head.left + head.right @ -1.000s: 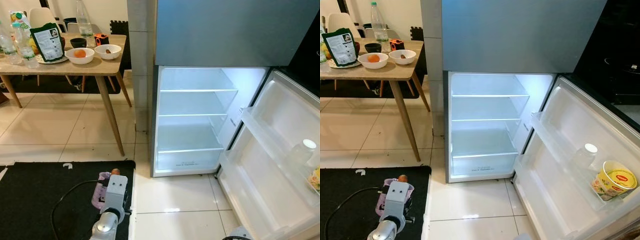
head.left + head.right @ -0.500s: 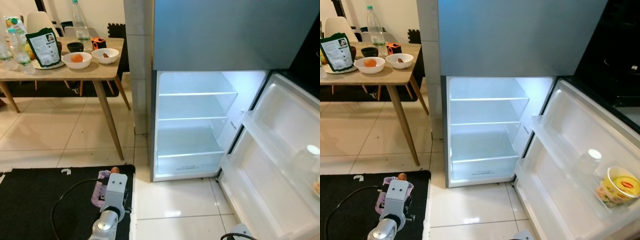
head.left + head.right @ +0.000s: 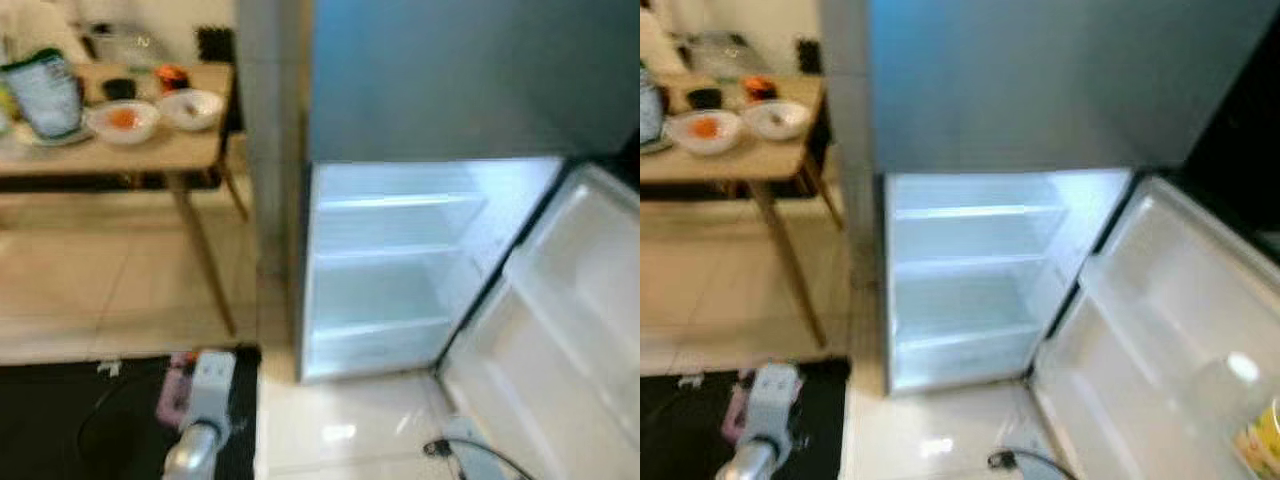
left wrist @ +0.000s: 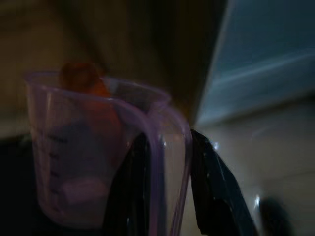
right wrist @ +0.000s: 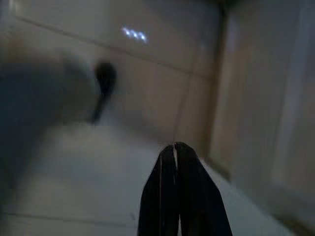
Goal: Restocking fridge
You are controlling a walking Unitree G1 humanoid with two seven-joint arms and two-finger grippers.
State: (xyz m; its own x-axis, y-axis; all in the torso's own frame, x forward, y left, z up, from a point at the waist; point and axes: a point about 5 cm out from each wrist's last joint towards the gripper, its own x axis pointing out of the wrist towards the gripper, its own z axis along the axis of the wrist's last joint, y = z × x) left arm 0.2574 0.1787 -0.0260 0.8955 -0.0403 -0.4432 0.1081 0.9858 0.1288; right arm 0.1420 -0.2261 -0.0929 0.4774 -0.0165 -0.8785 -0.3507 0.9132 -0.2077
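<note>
The purple measuring cup (image 4: 93, 147), lower left of the left wrist view, has its handle pinched in the left gripper's (image 4: 167, 191) jaws, something orange (image 4: 83, 81) inside. It looks light, stiff plastic, likely slippery; held by the handle alone it could tip, so a hold on the wall seems safer. The open fridge (image 3: 390, 260) fills the centre of the blurred head views, shelves bare; the desk (image 3: 110, 155) sits upper left. The right gripper (image 5: 176, 196) hangs over tile, jaws pressed together.
</note>
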